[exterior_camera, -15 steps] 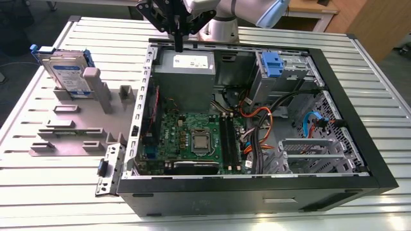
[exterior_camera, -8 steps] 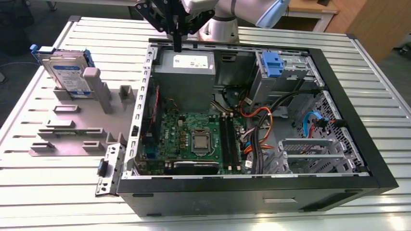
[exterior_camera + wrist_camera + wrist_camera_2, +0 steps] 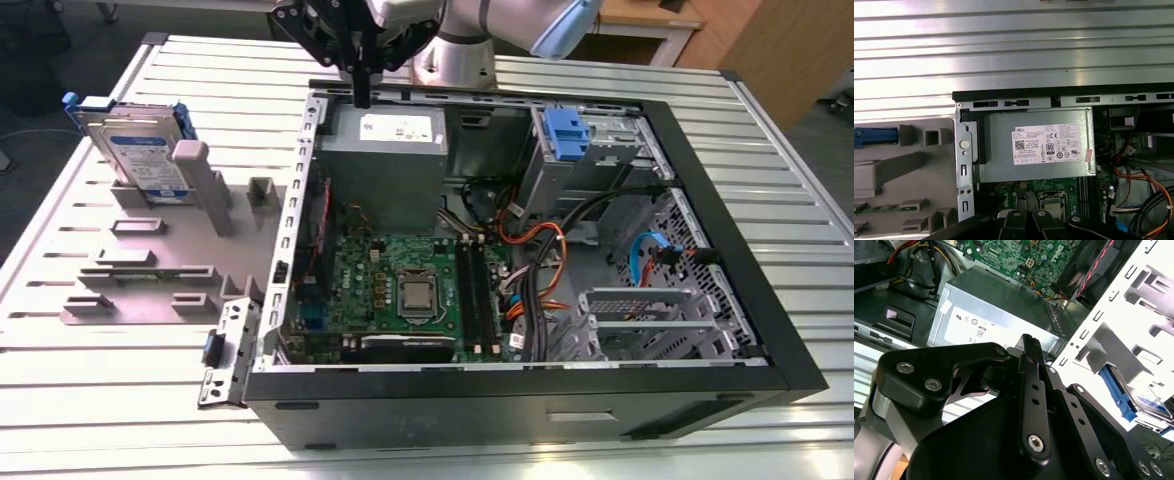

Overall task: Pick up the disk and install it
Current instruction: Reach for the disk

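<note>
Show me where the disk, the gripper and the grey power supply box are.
the disk (image 3: 139,152), exterior view, on its blue-and-white label
the gripper (image 3: 360,100), exterior view, between its fingertips
the grey power supply box (image 3: 1036,145), first wrist view, on its white sticker

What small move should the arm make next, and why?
Probably shift toward the exterior view's left, toward the disk: the gripper hangs empty over the grey power supply inside the case, while the disk stands upright in the grey holder outside it.

Black pincer (silver screws), grey arm
</note>
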